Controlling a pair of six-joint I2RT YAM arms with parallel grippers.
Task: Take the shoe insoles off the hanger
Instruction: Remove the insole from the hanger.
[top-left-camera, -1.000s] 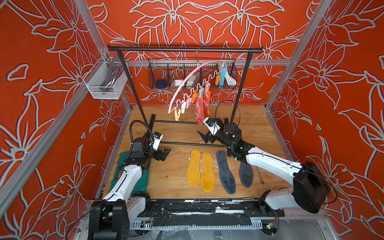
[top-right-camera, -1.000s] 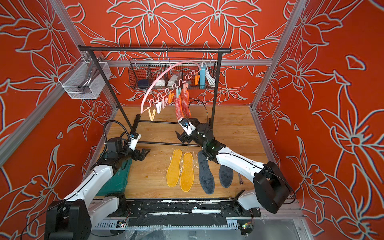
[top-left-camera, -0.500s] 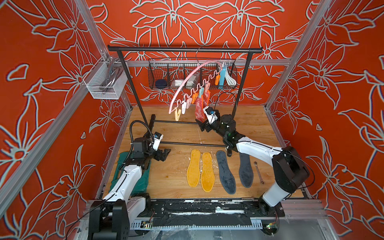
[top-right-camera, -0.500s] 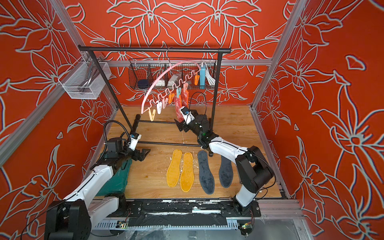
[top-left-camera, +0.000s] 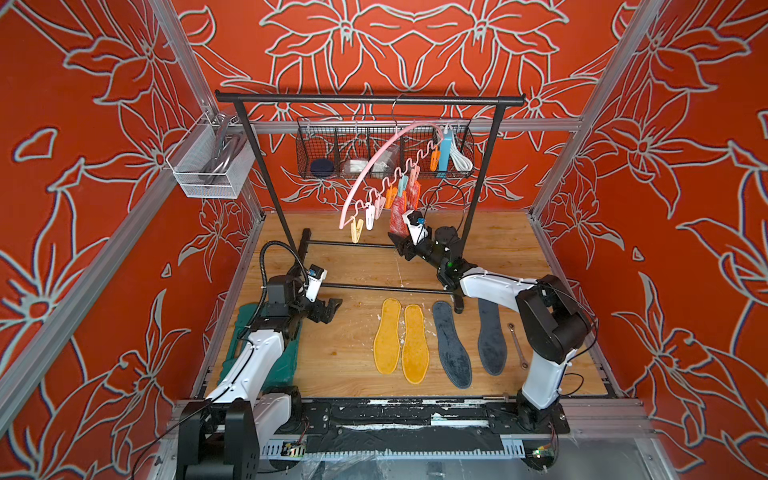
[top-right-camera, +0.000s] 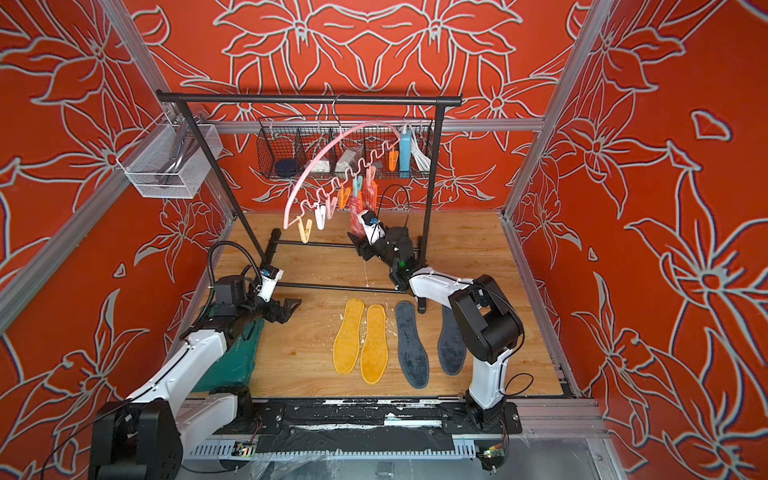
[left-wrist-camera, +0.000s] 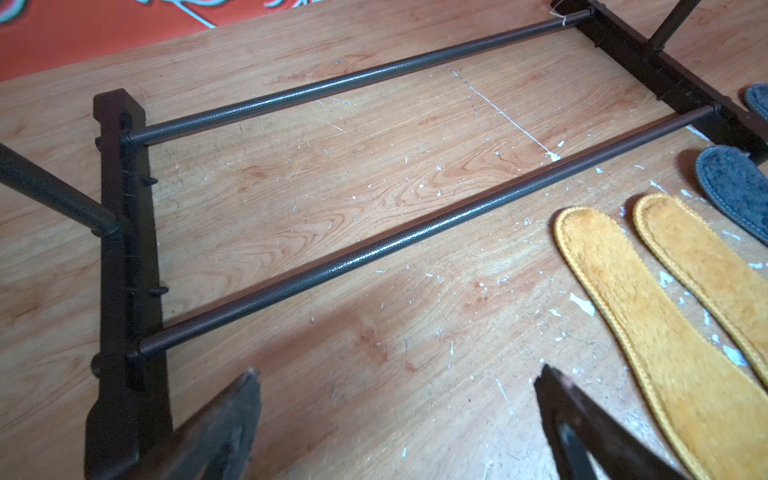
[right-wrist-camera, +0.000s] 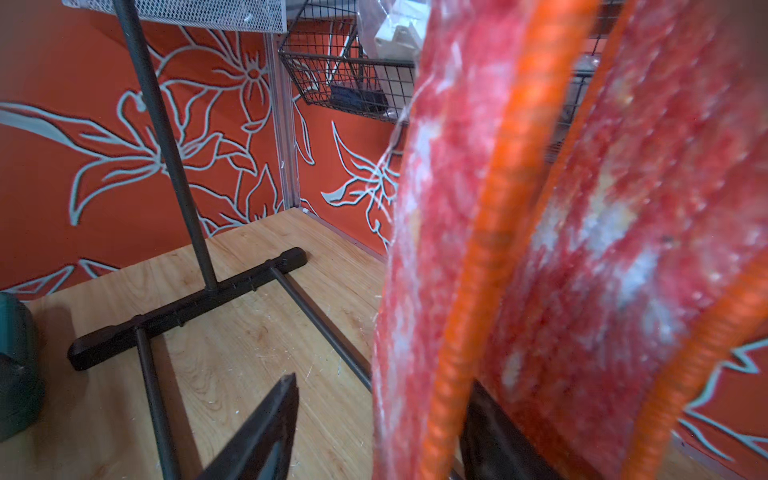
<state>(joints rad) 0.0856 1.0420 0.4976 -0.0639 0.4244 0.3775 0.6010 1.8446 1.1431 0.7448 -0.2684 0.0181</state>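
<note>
The pink hanger (top-left-camera: 374, 166) (top-right-camera: 316, 160) hangs from the black rack's top bar. Two red-pink shoe insoles (top-left-camera: 398, 214) (top-right-camera: 356, 208) with orange edging are still clipped to it. My right gripper (top-left-camera: 400, 244) (top-right-camera: 358, 245) (right-wrist-camera: 384, 380) stands open at their lower ends. The nearer insole (right-wrist-camera: 415, 291) lies between its jaws, against one finger, with a gap to the other finger (right-wrist-camera: 270, 415). Two yellow insoles (top-left-camera: 401, 338) (left-wrist-camera: 648, 316) and two dark grey insoles (top-left-camera: 451, 345) (left-wrist-camera: 735, 183) lie flat on the wooden floor. My left gripper (top-left-camera: 332, 307) (top-right-camera: 291, 305) (left-wrist-camera: 397, 370) hovers open and empty over bare floor, left of the yellow pair.
The black rack (top-left-camera: 365, 99) stands mid-floor, with base rails (left-wrist-camera: 374, 249) between my arms. A wire basket (top-left-camera: 465, 166) hangs on the back wall, a mesh tray (top-left-camera: 208, 166) on the left wall. A green case (top-left-camera: 245, 345) lies under my left arm. A wrench (top-left-camera: 517, 345) lies at right.
My right arm has reached back to the hanging red-pink insoles, and its jaws have narrowed round the nearer one. The left arm has not moved.
</note>
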